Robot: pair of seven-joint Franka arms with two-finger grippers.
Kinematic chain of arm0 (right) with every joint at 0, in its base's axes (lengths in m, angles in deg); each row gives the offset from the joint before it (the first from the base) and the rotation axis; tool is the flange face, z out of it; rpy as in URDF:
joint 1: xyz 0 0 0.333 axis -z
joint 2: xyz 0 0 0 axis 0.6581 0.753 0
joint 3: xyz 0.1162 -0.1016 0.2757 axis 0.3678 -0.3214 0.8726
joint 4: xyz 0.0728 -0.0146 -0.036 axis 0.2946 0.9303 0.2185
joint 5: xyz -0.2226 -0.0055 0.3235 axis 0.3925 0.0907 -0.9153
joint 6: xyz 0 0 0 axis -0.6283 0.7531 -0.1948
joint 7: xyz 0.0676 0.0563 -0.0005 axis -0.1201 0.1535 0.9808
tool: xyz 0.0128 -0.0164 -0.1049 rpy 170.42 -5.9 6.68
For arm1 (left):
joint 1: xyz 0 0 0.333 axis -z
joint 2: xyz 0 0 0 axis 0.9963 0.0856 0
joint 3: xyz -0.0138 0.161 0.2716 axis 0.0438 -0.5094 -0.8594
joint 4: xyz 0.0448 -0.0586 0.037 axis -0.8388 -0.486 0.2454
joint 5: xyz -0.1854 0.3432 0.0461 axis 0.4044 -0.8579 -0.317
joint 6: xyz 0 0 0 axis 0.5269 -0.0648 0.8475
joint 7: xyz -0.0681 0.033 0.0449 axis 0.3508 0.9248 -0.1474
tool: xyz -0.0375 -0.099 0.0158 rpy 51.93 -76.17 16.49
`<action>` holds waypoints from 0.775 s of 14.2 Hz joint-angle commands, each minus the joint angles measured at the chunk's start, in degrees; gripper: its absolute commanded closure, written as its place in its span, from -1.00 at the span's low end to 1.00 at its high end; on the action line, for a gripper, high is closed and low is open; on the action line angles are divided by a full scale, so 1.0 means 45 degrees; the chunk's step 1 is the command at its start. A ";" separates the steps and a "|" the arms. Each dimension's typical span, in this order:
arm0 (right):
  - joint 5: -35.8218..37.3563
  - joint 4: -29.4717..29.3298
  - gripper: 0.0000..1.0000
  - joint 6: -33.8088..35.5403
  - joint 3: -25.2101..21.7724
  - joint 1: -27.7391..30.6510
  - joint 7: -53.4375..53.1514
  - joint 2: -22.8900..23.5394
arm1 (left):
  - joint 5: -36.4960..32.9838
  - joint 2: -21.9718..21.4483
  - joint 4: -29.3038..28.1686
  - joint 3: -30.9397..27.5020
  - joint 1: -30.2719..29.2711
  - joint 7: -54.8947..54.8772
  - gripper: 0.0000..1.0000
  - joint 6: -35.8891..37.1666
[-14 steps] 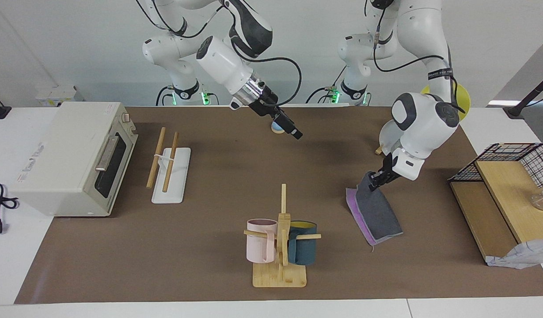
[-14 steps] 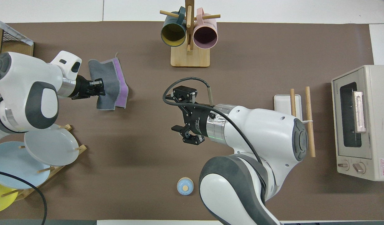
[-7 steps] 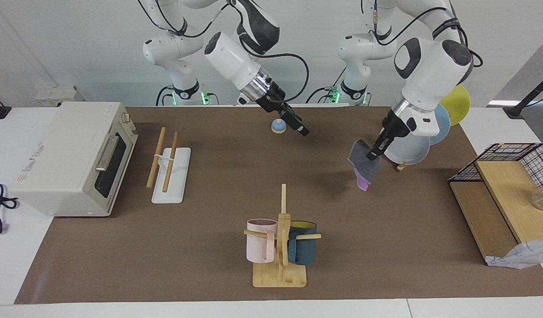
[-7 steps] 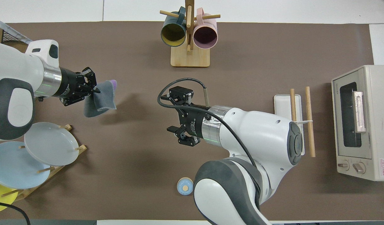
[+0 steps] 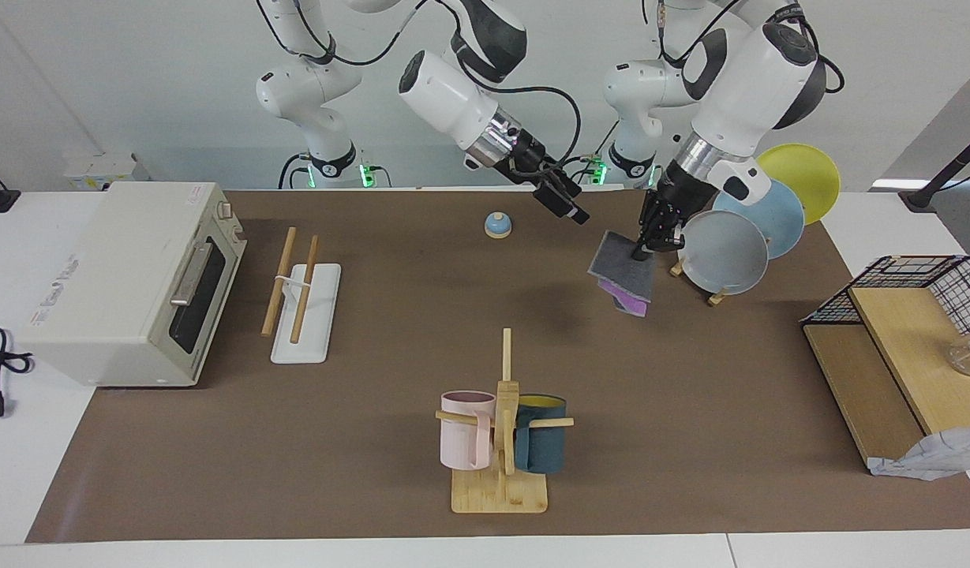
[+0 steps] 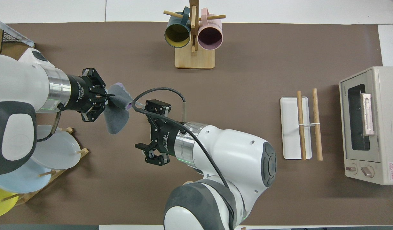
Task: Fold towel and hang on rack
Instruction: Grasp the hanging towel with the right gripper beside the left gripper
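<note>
One towel (image 5: pixel 625 274) hangs below left gripper (image 5: pixel 641 249), pinched by its top edge | right gripper (image 5: pixel 570 210) alongside, fingers apart

The facing view looks from high across the bench (image 5: pixel 216 489) toward the robots, angled moderately down; both arm bases stand at its top against a white wall, and the whole brown mat fits within it, edge to edge. The overhead view sits above the robots' own end and looks steeply down and forward, closer in, so the arms fill its lower part and the bench (image 6: pixel 311 198) runs past its sides. The two are half a turn apart. Both share the mat's middle: the mug tree (image 5: pixel 501 442) (image 6: pixel 193 48), the toaster oven (image 5: pixel 121 276) (image 6: pixel 369 124), the rack (image 5: pixel 305 312) (image 6: pixel 295 127) and the plate stand (image 5: pixel 737 237) (image 6: pixel 39 159).
</note>
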 commanded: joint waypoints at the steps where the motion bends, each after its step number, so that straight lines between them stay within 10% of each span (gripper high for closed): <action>1: -0.0114 -0.0717 -1.00 -0.0522 -0.0002 -0.0334 -0.0102 0.0603 | 0.0261 -0.0349 -0.0240 -0.0114 0.0222 0.1199 1.00 0.0193; 11: 0.0336 -0.3082 -1.00 -0.0639 -0.0099 0.0468 0.1188 0.2498 | 0.0261 -0.0388 -0.0318 -0.0094 0.0261 0.2433 1.00 0.0115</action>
